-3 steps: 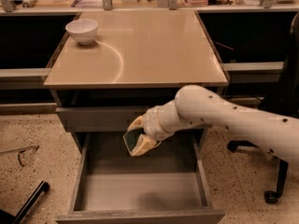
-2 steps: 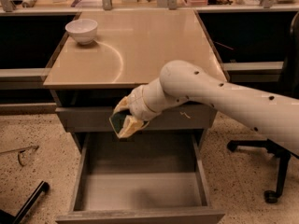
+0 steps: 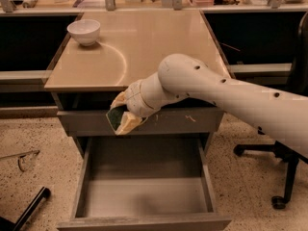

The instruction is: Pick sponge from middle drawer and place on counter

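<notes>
Sponge [image 3: 116, 118] clamped in end effector [image 3: 122, 114] above open drawer [image 3: 144, 196].

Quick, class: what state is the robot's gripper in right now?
Gripper: closed on the sponge, above the open drawer, just below the counter edge.

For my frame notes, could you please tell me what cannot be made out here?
1. Camera view: the sponge is mostly covered by the gripper, shut on it just below the counter's front edge; only a green patch shows.
2. The counter's front right edge is hidden behind the arm.
3. The open drawer's front face is cut off by the bottom edge.
</notes>
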Robot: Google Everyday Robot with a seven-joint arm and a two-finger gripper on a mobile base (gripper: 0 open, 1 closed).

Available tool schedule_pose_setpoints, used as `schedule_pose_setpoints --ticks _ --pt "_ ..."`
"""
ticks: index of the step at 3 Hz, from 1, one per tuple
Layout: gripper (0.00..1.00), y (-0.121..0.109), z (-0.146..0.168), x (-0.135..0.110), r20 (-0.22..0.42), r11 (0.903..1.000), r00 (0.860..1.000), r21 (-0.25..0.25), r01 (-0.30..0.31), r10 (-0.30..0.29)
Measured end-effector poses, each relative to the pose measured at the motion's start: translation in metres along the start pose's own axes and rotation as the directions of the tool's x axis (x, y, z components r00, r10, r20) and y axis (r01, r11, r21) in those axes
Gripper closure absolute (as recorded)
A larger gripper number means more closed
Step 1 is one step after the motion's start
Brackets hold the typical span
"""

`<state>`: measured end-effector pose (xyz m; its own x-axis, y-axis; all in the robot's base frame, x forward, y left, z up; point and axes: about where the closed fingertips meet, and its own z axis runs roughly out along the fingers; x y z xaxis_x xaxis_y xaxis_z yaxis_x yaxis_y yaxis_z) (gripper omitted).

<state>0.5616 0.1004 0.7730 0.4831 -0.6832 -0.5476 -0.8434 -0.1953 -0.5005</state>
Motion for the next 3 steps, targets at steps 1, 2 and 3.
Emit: schedule_pose_setpoints --ticks 1,2,3 --pt "1.0 -0.04 -0.021 -0.023 -0.044 0.9961 0.996 0.033 0.082 -0.081" --pt "1.0 -0.104 -0.052 -0.051 -0.109 0.9812 0.979 0.068 0.181 -0.173" --pt "1.0 -0.16 -0.071 -0.054 -0.16 0.9743 0.968 0.083 0.21 -0.195"
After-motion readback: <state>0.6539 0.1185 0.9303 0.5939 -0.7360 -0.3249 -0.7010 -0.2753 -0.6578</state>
